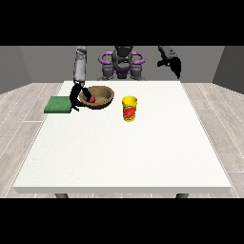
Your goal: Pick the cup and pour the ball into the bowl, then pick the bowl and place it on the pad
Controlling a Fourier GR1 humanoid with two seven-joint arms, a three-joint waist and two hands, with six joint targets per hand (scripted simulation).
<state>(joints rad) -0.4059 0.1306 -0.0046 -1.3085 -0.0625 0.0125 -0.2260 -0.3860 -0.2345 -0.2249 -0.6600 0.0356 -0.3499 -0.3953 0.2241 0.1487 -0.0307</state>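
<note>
While hand [76, 96] at view's left grips bowl [98, 97] rim, ball [90, 98] inside, cup [129, 108] upright.

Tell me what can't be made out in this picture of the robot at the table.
- Front view: the hand at the view's left covers the left rim of the brown bowl; its finger pose is too small to read.
- The red ball is partly hidden by that hand.
- The yellow cup: its wall hides the inside.
- The hand at the view's right, raised off the table, is a dark shape; fingers unreadable.
- The green pad: its right edge is behind the hand.
</note>
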